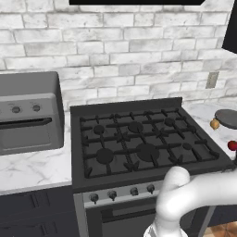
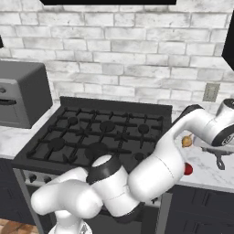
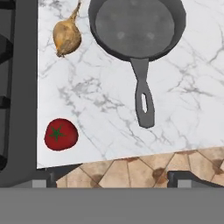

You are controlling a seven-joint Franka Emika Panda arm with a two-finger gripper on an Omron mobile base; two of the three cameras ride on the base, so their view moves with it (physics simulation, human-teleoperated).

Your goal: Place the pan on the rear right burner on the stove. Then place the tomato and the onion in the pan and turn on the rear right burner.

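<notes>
White-veined marble counter (image 3: 109, 109) runs to the right of the black gas stove with cast-iron grates (image 1: 139, 139), under a pale brick wall (image 2: 119, 59). From my base cameras I count six burner caps under the grates and four round knobs along the silver front panel (image 1: 121, 194). The rear right burner, a small round black cap framed by grate bars (image 1: 170, 122), is bare. One grey countertop oven box (image 1: 28, 111) sits on the marble to the left of the stove, and one wall outlet (image 2: 210, 92) is set in the brick at the right.

On the counter to the right of the stove I see one of each task item. The small shallow round grey metal pan (image 3: 133, 27) lies flat, its dark inside empty, with a thin straight handle that ends in a slotted hole. The tan-orange onion with a pointed tip (image 3: 67, 37) lies just beside the pan's rim, on the stove side, not touching it. The small glossy red tomato with a green star-shaped stem mark (image 3: 61, 134) sits near the counter's front edge, well apart from the pan and close to the stove's side.

My two-finger gripper (image 3: 113, 180) hangs above this stretch of counter looking straight down, jaws spread wide and holding nothing, its tips over the counter's front edge and the brown tiled floor (image 3: 144, 168) below.
</notes>
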